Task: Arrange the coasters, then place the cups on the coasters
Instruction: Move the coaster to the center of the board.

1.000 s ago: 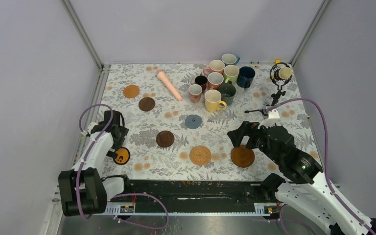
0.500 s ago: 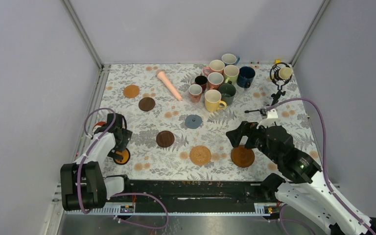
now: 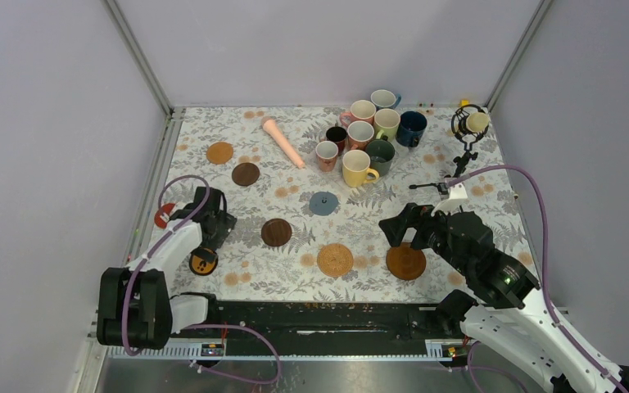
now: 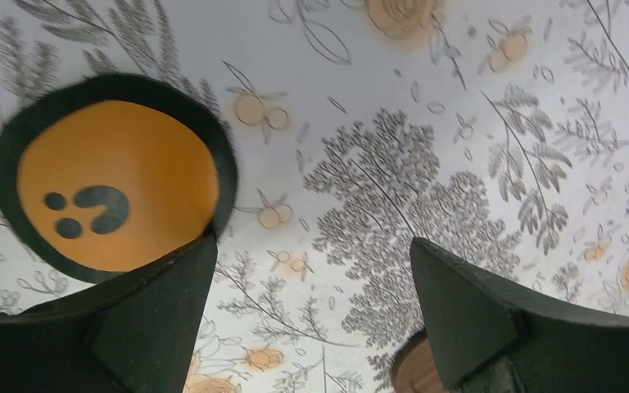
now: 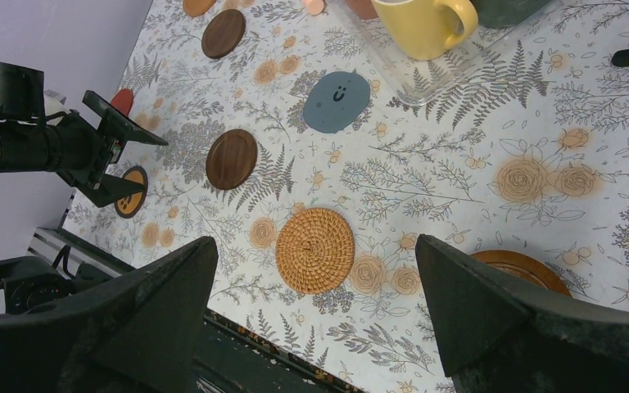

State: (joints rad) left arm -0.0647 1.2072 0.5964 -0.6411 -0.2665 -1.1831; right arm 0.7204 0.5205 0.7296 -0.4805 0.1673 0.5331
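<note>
Several coasters lie spread on the floral table: a black one with a yellow face [image 3: 204, 261] [image 4: 115, 184], a red one [image 3: 162, 214], two dark brown [image 3: 276, 232] [image 3: 246, 173], grey-blue [image 3: 323, 203], tan woven [image 3: 335, 259] [image 5: 315, 250] and two orange wood [image 3: 406, 262] [image 3: 219, 152]. The cups [image 3: 368, 135] stand bunched at the back, with the yellow cup [image 3: 356, 167] nearest. My left gripper [image 3: 219, 223] [image 4: 313, 241] is open over bare cloth, just right of the black-yellow coaster. The right gripper [image 3: 397, 225] [image 5: 315, 241] hangs open to the right of the woven coaster, holding nothing.
A long pink tapered stick [image 3: 282, 142] lies at the back middle. A black tripod microphone [image 3: 465, 135] stands at the back right. Grey walls close in the table on the left, back and right.
My left gripper has swung right, off the black-yellow coaster, toward the dark brown one, and the red coaster has come into sight behind it. The right arm has stayed still.
</note>
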